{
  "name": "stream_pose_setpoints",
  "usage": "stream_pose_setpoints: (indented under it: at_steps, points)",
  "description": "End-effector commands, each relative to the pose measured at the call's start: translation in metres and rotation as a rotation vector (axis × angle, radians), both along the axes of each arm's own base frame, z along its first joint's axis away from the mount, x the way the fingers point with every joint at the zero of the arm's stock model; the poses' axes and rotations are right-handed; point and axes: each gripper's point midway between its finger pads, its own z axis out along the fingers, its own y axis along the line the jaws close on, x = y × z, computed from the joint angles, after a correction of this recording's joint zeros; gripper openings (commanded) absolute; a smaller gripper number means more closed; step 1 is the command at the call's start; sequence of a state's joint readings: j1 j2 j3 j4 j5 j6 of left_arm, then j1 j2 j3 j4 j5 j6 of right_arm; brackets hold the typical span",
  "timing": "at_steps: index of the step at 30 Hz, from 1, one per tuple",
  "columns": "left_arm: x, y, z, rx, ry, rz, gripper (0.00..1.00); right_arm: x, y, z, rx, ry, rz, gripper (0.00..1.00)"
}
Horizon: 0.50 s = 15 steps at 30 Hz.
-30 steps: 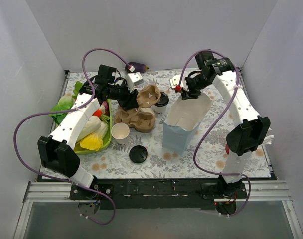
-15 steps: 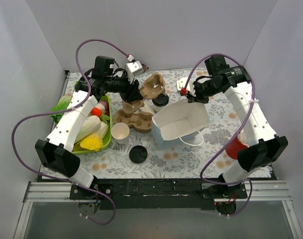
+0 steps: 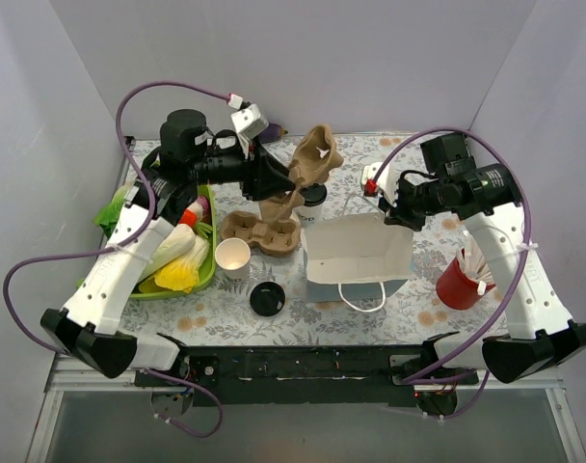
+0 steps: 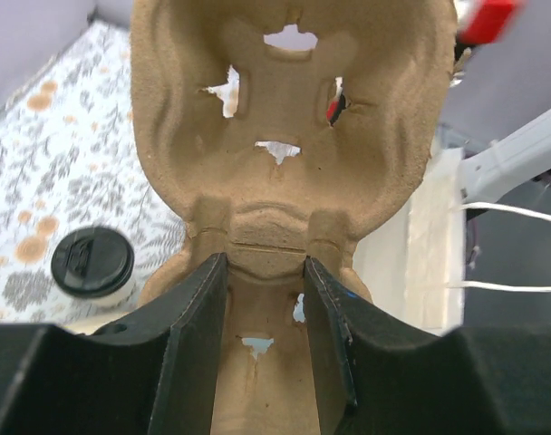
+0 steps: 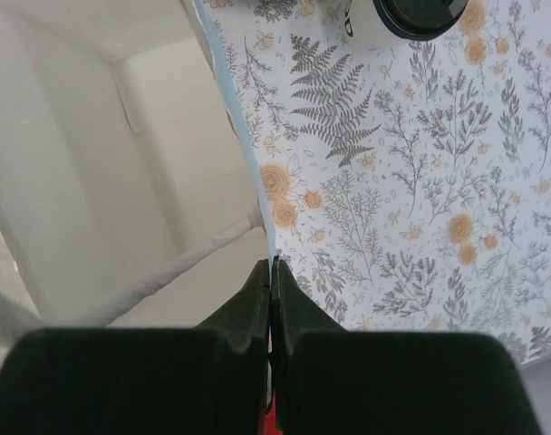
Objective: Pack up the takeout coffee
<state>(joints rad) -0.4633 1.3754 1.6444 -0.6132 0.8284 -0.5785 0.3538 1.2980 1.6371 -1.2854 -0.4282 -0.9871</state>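
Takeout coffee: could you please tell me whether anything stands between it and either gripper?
Yes. The left gripper is clamped on a cardboard cup carrier, tilted close above the takeout coffee, so the carrier is in its way. The right gripper pinches the rim of the paper bag; nothing visible lies between it and the cup.
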Motion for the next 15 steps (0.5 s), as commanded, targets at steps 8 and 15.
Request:
stream_pose_setpoints:
  at_steps: [8, 15]
  points:
    - [-0.063, -0.031, 0.072, -0.303, -0.166, -0.164, 0.0, 0.002, 0.008, 0.001, 0.139, 0.099, -0.239, 0.01]
    - [-0.066, -0.051, 0.051, -0.371, -0.26, -0.216, 0.0, -0.003, 0.015, 0.004, 0.161, 0.137, -0.211, 0.01]
